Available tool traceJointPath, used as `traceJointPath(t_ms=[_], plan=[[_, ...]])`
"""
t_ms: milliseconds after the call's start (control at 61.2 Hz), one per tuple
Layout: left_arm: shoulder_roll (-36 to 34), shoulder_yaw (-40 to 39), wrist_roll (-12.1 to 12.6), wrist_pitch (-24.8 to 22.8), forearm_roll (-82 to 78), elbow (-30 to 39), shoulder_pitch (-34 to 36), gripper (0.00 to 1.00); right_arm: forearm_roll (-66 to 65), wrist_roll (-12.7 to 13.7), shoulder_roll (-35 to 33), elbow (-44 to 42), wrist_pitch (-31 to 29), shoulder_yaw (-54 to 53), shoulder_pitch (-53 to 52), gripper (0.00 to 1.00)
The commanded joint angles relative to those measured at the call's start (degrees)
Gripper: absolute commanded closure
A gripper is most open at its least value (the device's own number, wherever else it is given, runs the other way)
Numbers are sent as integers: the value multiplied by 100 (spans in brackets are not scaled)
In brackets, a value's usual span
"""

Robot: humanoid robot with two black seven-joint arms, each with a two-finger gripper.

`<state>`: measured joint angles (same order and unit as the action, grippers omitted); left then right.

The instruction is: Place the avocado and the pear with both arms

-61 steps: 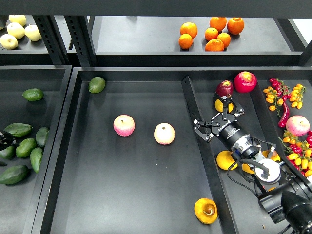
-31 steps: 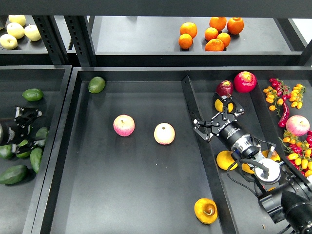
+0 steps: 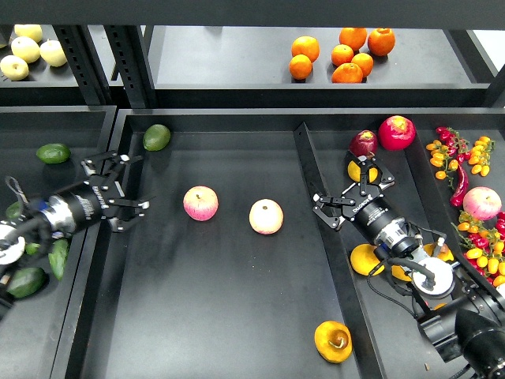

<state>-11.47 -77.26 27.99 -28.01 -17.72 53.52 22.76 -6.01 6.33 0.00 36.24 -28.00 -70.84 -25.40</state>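
Note:
The avocado (image 3: 156,136), smooth and lime-green, lies in the far left corner of the big middle tray (image 3: 229,316). The pear (image 3: 333,341), golden with a brown dimple, lies at the tray's near right, next to the divider. My left gripper (image 3: 132,184) is open and empty over the tray's left edge, below the avocado and left of a pink apple. My right gripper (image 3: 345,188) is open and empty over the right compartment just past the divider, well above the pear.
Two pink-yellow apples (image 3: 200,203) (image 3: 266,216) lie mid-tray. A divider (image 3: 319,229) splits off the right compartment with red apples (image 3: 397,132) and yellow fruit (image 3: 367,259). Dark avocados (image 3: 53,152) fill the left bin. Oranges (image 3: 347,51) sit on the shelf.
My left arm has swung in from the left bin towards the right and now reaches over the middle tray's left edge. The right arm and the fruit have not moved.

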Motion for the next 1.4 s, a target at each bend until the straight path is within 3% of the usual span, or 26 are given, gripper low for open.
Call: traceJointPath(t_ms=[0,82,229,718,931,996,1127,1290,1388], plan=[[741,-359,1,1,58,150,-341,20,-14,9,0,-3,0,0,0,1],[1147,-535,1,1,128,150,-526,20,-14,9,0,6,0,0,0,1],[1147,-694,1,1,356,150,-808,20,-14,9,0,6,0,0,0,1],[1147,-597,-57,1,1842,71,-834,18,-225,88,0,23,0,9,0,1],[1147,-553,-57,1,1842,44,-834,16,-445,1045,0,462,0,149,-79,1],[1147,-509,-66,1,1833,44,-834,16,-428,1230,0,908,0,551,-70,1],[1147,-474,-66,1,1842,44,-834,15,-313,1292,-404,1315,0,1028,-105,1],[1147,-421,-66,1,1842,36,-834,15,135,1985,-949,1693,0,1318,-158,1],[1147,-412,-66,1,1842,36,-834,15,153,2167,-1168,1816,0,1389,-176,1]])
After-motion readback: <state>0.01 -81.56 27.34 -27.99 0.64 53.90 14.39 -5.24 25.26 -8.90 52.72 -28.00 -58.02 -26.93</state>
